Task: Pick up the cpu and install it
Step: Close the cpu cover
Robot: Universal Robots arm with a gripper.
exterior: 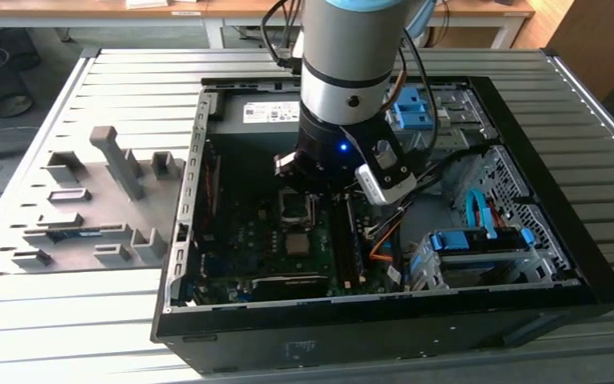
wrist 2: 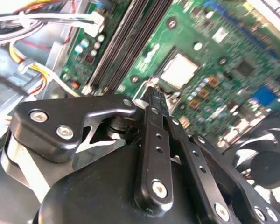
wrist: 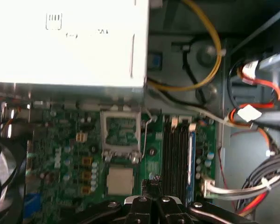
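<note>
**Silver-grey cpu seated flat on the board, gripper closed just beside it**

Silvery metal faces up on the cpu (wrist: 120, 180), which lies flat in its socket on the green motherboard (wrist: 65, 154). Being square, it has no long axis. Its edges run in line with the memory slots (wrist: 177, 149) and with the board's own edges.

In the first wrist view, the socket's hinged frame (wrist: 121, 130) stands open on the side of the cpu towards the white power supply (wrist: 65, 42). In the exterior view, the cpu (exterior: 298, 244) sits near the middle of the board. The open frame (exterior: 297, 206) is just beyond it, on the far side. The dark memory slots (exterior: 345, 240) run near-to-far close on the exterior view's right.

The gripper (wrist 2: 151, 93) hangs low inside the open computer case (exterior: 563, 264). Its black fingers (wrist 2: 150, 106) are pressed together with nothing between them. In the second wrist view, their tip is just off one corner of the cpu (wrist 2: 179, 70), on the side towards the memory slots. Whether it touches the board I cannot tell.

A black fan (wrist 2: 266, 163) lies past the cpu, on the side away from the slots. The case rests on a slatted metal table (exterior: 51, 336).
</note>
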